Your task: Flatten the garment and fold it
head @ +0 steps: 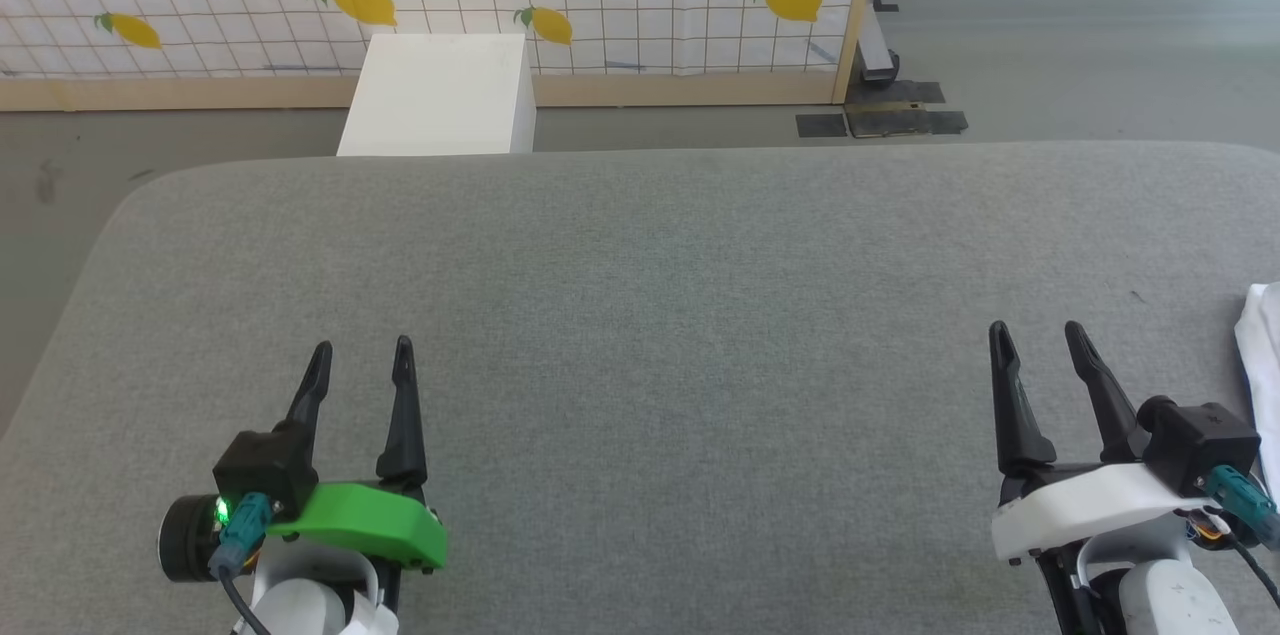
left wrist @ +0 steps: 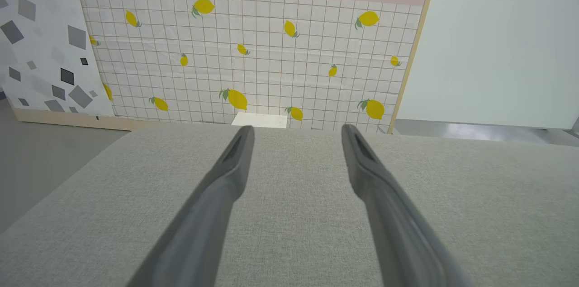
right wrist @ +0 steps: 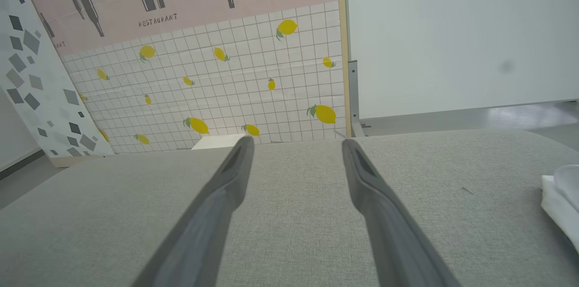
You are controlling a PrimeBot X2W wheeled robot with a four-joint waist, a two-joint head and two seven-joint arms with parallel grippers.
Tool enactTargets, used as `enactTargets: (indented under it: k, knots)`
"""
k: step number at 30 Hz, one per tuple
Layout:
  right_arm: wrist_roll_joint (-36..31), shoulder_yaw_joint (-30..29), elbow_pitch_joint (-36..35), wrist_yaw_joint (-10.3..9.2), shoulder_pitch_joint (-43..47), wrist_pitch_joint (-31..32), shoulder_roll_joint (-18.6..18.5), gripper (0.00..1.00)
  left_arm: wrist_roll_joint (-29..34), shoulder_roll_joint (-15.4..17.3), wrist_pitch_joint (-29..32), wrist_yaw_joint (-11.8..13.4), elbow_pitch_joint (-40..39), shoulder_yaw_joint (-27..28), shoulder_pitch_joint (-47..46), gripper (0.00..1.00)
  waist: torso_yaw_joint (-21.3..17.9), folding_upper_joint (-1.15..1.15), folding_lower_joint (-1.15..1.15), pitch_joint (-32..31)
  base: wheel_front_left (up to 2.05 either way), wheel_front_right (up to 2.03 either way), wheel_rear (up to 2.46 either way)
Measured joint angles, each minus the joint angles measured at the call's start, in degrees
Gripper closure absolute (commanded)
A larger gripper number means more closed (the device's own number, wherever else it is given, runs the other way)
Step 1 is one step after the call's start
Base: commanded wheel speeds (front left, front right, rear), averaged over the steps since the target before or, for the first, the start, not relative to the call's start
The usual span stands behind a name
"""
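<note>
Head view, garment [head: 1262,347] just right of right pincer [head: 1036,329], left pincer [head: 362,345] well apart, both released, empty

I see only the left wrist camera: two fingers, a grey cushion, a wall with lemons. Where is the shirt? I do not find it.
Observer: The shirt lies at the right edge of the grey cushion, just right of the right gripper.
Operator: Does the right gripper hold it?
Observer: No. Its jaws stand open, apart from the cloth.
Operator: What is the small white strip behind the cushion?
Observer: It is the top of a white box, standing on the floor beyond the cushion's far edge.
</note>
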Motion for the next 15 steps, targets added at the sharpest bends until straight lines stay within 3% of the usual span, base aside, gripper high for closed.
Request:
enactTargets:
  k: [15]
  knots:
    - [-0.05, -0.12, 0.45, 0.01, 1.07, 0.92, 0.01, 0.00, -0.54, -0.56, 0.00, 0.00, -0.67, 0.36, 0.72, 0.00, -0.23, 0.00, 0.00, 0.29, 0.00, 0.00, 0.00]
